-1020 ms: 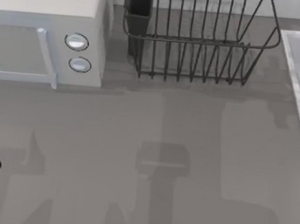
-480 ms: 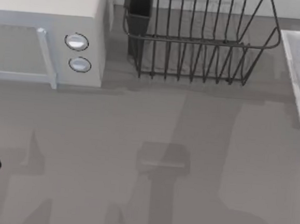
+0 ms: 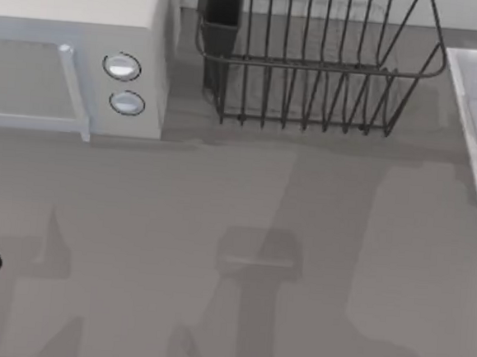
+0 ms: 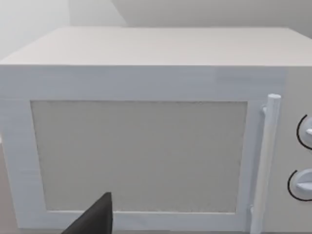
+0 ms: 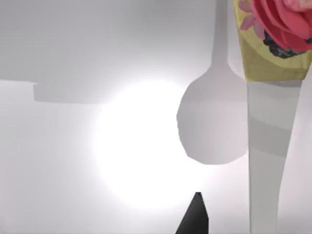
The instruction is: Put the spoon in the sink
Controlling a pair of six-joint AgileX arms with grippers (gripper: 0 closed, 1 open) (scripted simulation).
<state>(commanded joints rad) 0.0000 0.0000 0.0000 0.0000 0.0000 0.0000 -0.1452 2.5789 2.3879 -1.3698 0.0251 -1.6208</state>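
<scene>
Over the pale sink floor (image 5: 97, 58), the spoon (image 5: 265, 146) shows a flower-painted end and white handle, its shadow beside it; a dark tip, perhaps a finger (image 5: 195, 217), pokes in.

No text, label, brand, number or sign can be read on anything here.
</scene>
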